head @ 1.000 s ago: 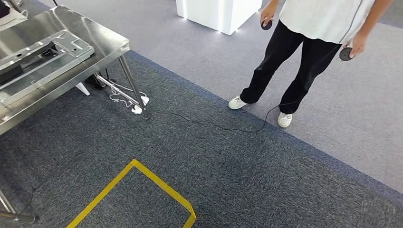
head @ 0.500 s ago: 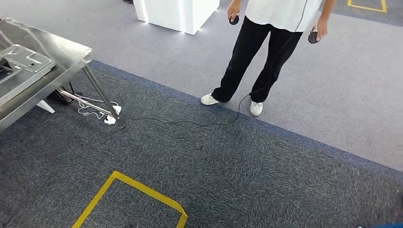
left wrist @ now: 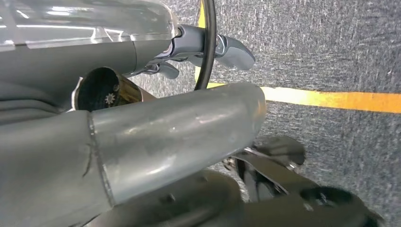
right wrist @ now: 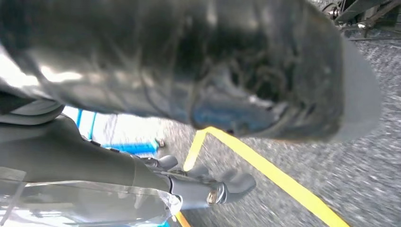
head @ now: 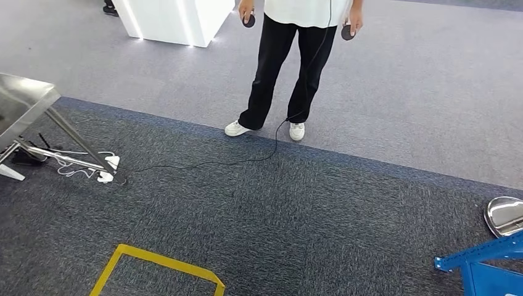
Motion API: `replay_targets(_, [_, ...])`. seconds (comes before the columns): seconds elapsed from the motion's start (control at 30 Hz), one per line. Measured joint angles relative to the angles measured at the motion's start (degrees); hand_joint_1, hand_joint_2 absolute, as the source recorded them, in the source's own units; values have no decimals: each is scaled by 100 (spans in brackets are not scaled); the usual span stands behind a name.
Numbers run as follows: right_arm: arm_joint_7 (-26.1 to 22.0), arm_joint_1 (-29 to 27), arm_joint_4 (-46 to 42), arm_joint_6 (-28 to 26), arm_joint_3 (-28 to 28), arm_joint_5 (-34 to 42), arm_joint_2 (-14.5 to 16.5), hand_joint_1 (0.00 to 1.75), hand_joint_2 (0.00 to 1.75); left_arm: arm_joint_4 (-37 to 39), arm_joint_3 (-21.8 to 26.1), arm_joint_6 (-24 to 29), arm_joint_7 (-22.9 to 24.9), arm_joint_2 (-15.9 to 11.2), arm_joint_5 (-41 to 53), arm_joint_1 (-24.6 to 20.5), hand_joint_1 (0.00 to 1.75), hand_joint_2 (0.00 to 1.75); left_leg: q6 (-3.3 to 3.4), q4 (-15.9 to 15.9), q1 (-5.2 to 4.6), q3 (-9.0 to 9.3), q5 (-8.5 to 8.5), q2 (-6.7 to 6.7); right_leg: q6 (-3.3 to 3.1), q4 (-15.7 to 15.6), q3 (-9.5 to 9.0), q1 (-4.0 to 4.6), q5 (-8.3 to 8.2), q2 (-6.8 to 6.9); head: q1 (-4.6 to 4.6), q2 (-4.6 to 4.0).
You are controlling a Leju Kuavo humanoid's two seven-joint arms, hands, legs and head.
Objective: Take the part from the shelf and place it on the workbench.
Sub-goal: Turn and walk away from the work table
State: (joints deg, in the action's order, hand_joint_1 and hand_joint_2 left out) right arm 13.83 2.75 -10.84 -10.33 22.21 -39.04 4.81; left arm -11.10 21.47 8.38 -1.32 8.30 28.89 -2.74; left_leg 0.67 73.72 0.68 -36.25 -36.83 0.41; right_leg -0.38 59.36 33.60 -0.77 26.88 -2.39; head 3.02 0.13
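On the head view, a dark blue-grey carpet (head: pixel 296 228) is seen in the near part of the scene, and a lighter grey carpet (head: pixel 432 92) beyond it. The corner of a stainless steel workbench (head: pixel 24 102) is seen at the far left, with a white power strip (head: pixel 109 169) lying by its slanted leg. A thin black cable (head: pixel 203 164) is laid across the carpet from there towards a person in black trousers and white shoes (head: pixel 287 68), who stands at the far middle with a round black controller in each hand. A white glowing box-shaped pedestal (head: pixel 172 21) is placed to the person's left. A yellow tape outline (head: pixel 157 262) is stuck on the floor at the near left.

At the near right, the corner of a blue metal shelf frame (head: pixel 481 262) is seen. A shiny silver metal part with a rounded outline (head: pixel 506 214) is found just beyond it, cut off by the right edge; what it rests on cannot be told.

On the left wrist view, the left hand (left wrist: pixel 156 123) is hung above the carpet and the yellow tape, its fingers (left wrist: pixel 227 47) stretched out and set apart from the thick grey thumb, with nothing held. On the right wrist view, the right hand (right wrist: pixel 189 94) is likewise spread wide, its grey fingers (right wrist: pixel 227 182) well clear of the thumb, with nothing gripped
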Motion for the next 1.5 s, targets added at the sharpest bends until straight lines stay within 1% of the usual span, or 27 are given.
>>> replay_targets(0.07, [-97,-8,0,-27,32,0,18,0,0,0,10,-11,49,-16,41,9,0,0,119,-653,-76,247,476,-128,-3,-1,-26,15,0,-160,0,0])
replay_targets(0.1, [-159,-5,0,-43,41,-5,33,0,0,0,15,-20,62,-28,63,13,0,0,179,-1032,-109,394,672,-277,0,1,-32,15,-2,-233,2,0])
replay_targets(0.17, [-249,10,0,-69,58,-21,61,0,0,0,22,-34,51,-49,97,8,0,0,246,-1473,-154,550,852,-484,28,0,-6,-5,-16,-367,1,0])
replay_targets(0.2, [-258,11,1,-72,66,-29,71,0,0,0,25,-37,32,-56,108,-3,0,0,259,-1523,-164,562,850,-503,56,-9,12,-16,-32,-429,-2,0])
replay_targets(0.23, [-245,6,2,-70,72,-41,72,0,0,0,25,-38,8,-54,117,-17,0,0,261,-1566,-172,579,874,-446,93,-29,25,-25,-53,-492,-3,0])
replay_targets(0.3, [-200,-9,5,-60,81,-67,71,0,0,0,26,-37,-27,-48,126,-29,0,0,284,-1706,-147,646,956,-308,139,47,70,-2,8,-357,3,0])
replay_targets(0.33, [-184,-7,7,-58,87,-76,71,0,0,0,26,-37,-36,-46,128,-24,0,0,300,-1779,-132,673,999,-227,154,226,155,18,134,-206,7,0])
replay_targets(0.4, [-173,1,7,-56,99,-85,71,0,0,0,28,-37,-44,-46,129,-6,0,0,325,-1829,-123,684,1022,-64,179,878,460,32,510,86,12,0])
replay_targets(0.47, [-171,0,7,-53,107,-90,71,0,0,0,30,-38,-46,-46,128,4,0,0,319,-1812,-124,676,1001,110,222,1390,693,1,688,169,13,0])
replay_targets(0.5, [-162,-2,7,-51,111,-91,69,0,0,0,30,-38,-50,-42,127,4,0,0,308,-1798,-120,676,985,192,247,1374,670,-21,623,197,12,0])
replay_targets(0.53, [-147,-3,7,-50,114,-91,66,0,0,0,30,-38,-59,-39,125,3,0,0,292,-1775,-111,677,964,265,269,1138,532,-40,470,237,13,0])
replay_targets(0.6, [-95,1,6,-46,125,-91,50,0,0,0,33,-38,-81,-30,120,0,0,0,235,-1699,-105,672,899,389,276,387,110,-51,144,423,13,0])
replay_targets(0.67, [-64,4,5,-41,139,-92,37,0,0,0,42,-37,-82,-29,117,-10,0,0,156,-1633,-112,671,832,479,214,-22,-109,-22,33,539,8,0])
replay_targets(0.77, [-86,-10,4,-46,165,-92,22,0,0,0,63,-40,-16,-28,130,-53,0,0,51,-1602,-96,715,786,550,96,-70,-98,-5,20,427,5,0])
replay_targets(0.83, [-148,-3,3,-67,183,-91,9,0,0,0,74,-45,29,-27,161,-57,0,0,-9,-1376,-66,634,595,350,22,-110,-95,-30,-21,332,4,0])
replay_targets(0.9, [-210,13,2,-87,203,-93,-8,0,0,0,78,-51,49,-26,190,-39,0,0,-46,-700,-40,330,195,88,-22,-122,-73,-33,-50,226,3,0])
replay_targets(0.93, [-231,18,2,-92,211,-94,-16,0,0,0,78,-52,54,-23,198,-29,0,0,-54,-293,-33,140,18,35,-30,-120,-58,-25,-57,161,2,0])
replay_targets(0.97, [-243,18,2,-93,214,-95,-19,0,0,0,78,-54,56,-20,209,-20,0,0,-56,-12,-30,7,-55,19,-33,-116,-50,-17,-61,91,3,0])
replay_targets(1.0, [-250,17,2,-93,217,-96,-21,0,0,0,78,-54,56,-16,217,-13,0,0,-49,65,-28,-34,-6,13,-34,-108,-48,-10,-64,17,3,0])
replay_targets(1.07, [-257,15,2,-94,221,-96,-22,0,0,0,79,-54,55,-13,231,-11,0,0,-13,-452,-26,199,390,-63,-29,-90,-53,-8,-68,-135,2,0])
replay_targets(1.13, [-259,24,2,-94,223,-96,-20,0,0,0,81,-52,42,-13,236,-2,0,0,35,-1225,-22,528,732,-364,7,-67,-32,-8,-79,-280,3,0])
replay_targets(1.2, [-260,30,2,-93,225,-96,-17,0,0,0,84,-48,14,-13,244,-6,0,0,65,-1548,-34,642,811,-546,82,-65,17,-27,-113,-409,4,0])
replay_targets(1.27, [-257,10,3,-93,246,-96,-18,0,0,0,85,-42,-5,-14,251,-28,0,0,113,-1600,-39,659,852,-434,163,-86,49,-50,-152,-494,4,0])
replay_targets(1.33, [-249,-3,4,-93,281,-96,-19,0,0,0,86,-39,-16,-14,255,-35,0,0,196,-1690,-25,690,925,-284,207,50,123,-31,-40,-266,11,0])
replay_targets(1.4, [-237,7,4,-93,299,-96,-20,0,0,0,87,-39,-21,-13,265,-22,0,0,249,-1731,-34,683,963,-108,231,609,384,-9,315,71,18,0])
replay_targets(1.47, [-219,14,4,-93,302,-96,-19,0,0,0,88,-41,-8,-13,279,-3,0,0,264,-1716,-55,652,962,77,267,1308,700,-20,624,170,20,0])
replay_targets(1.5, [-210,11,4,-93,303,-96,-19,0,0,0,89,-43,3,-12,286,1,0,0,264,-1709,-62,640,958,169,283,1459,753,-29,643,187,20,0])
